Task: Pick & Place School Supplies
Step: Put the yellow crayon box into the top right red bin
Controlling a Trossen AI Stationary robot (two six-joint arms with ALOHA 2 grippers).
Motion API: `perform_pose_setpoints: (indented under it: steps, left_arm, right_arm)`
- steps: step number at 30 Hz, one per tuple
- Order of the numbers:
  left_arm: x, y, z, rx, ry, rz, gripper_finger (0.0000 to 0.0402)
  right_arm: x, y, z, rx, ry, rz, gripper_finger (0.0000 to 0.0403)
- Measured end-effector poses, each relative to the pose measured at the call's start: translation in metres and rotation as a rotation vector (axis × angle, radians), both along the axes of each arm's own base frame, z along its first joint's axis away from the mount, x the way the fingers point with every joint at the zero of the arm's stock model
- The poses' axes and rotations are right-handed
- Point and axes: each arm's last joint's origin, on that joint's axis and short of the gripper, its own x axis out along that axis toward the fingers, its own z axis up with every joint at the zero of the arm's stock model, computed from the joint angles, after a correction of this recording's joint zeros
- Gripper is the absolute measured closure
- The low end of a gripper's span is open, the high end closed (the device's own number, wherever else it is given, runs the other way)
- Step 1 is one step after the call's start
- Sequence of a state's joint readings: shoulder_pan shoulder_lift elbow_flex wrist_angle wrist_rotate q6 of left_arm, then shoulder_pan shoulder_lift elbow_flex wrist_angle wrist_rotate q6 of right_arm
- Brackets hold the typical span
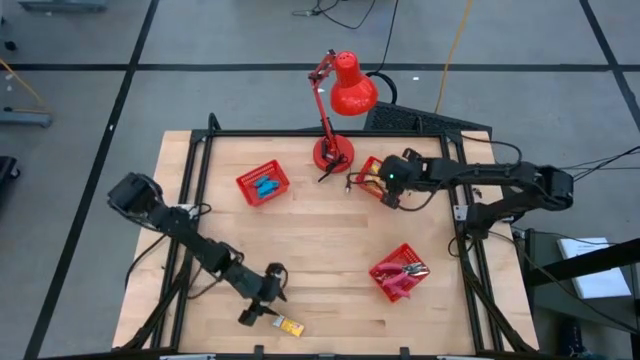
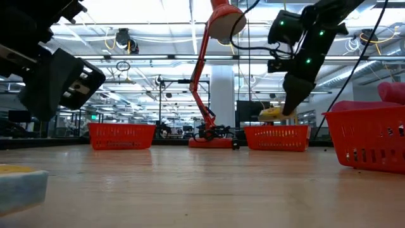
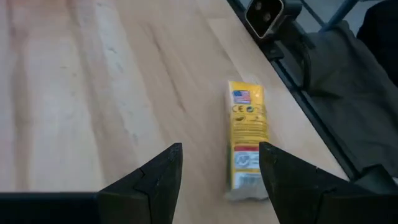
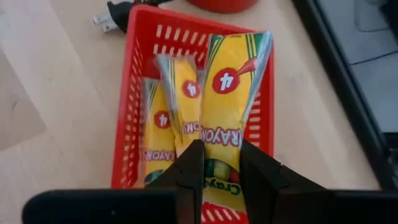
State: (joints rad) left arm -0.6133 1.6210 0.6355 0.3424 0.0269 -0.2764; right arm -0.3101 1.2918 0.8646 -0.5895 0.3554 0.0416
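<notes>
- Hovering over the red mesh basket (image 1: 372, 178) at the worktop's (image 1: 330, 250) far edge, just right of the red desk lamp (image 1: 338, 100), the right claw (image 4: 216, 163) has its fingers pinched on the end of a yellow crayon packet (image 4: 227, 102).
- In the right wrist view that packet hangs above two more crayon packets (image 4: 169, 121) lying side by side inside the basket; whether it touches them cannot be told.
- In the low view the held packet (image 2: 271, 113) shows as a yellow shape at the claw's tip, just above the basket's rim.
- Near the worktop's front edge, left of the middle, the left claw (image 3: 219, 163) is open, its two dark fingers spread apart and holding nothing.
- A yellow-and-white packet (image 3: 247, 140) lies flat on the wood just beyond the left claw, closer to one finger, near the worktop's black frame; in the high view it (image 1: 290, 326) sits right by the front edge.
- A second basket (image 1: 263, 184) towards the far left holds light-blue blocks (image 1: 266, 186).
- A third basket (image 1: 400, 273) near the right edge holds pink-handled scissors (image 1: 408, 270).
</notes>
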Motion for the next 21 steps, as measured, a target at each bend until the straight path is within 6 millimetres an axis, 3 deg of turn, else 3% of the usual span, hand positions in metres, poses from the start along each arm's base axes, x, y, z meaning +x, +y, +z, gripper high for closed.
perform_pose_setpoints:
  steps: [7,13,21]
  left_arm:
    - [0.011,-0.025,0.005,-0.029,-0.010,-0.042,0.0188]
    - [0.009,-0.034,0.008,-0.060,0.001,-0.050,0.0188]
    - [0.015,-0.047,-0.014,-0.110,0.010,-0.047,0.0188]
  right_arm:
    - [-0.001,-0.023,-0.010,0.044,0.030,-0.004,0.0344]
    - [-0.005,-0.039,-0.017,0.150,0.000,-0.020,0.0345]
    - [-0.006,-0.052,-0.025,0.160,0.016,-0.062,0.0332]
